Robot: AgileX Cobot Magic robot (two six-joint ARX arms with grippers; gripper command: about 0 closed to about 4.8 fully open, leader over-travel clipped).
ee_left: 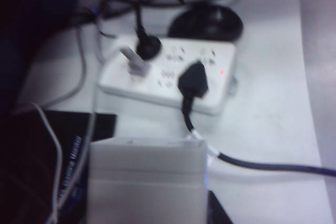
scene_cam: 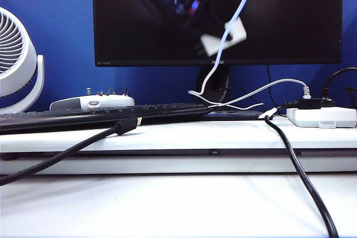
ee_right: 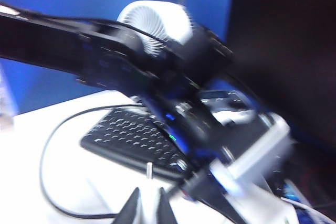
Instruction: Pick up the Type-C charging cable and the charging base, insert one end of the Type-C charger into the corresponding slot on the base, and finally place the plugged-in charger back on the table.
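High in front of the dark monitor, the left gripper (ee_left: 144,182) pinches the small white rectangular charging base (scene_cam: 224,37), while the right gripper (ee_right: 148,208), pressed together on the thin white Type-C cable (scene_cam: 237,12), is well above it.

The left arm (ee_right: 157,77) is black and glossy, with small blue and green lights; the right end effector (ee_right: 147,208) has dark pointed fingertips.

Office desk: monitor (scene_cam: 217,15), keyboard (scene_cam: 100,114), blue partition (scene_cam: 61,26).
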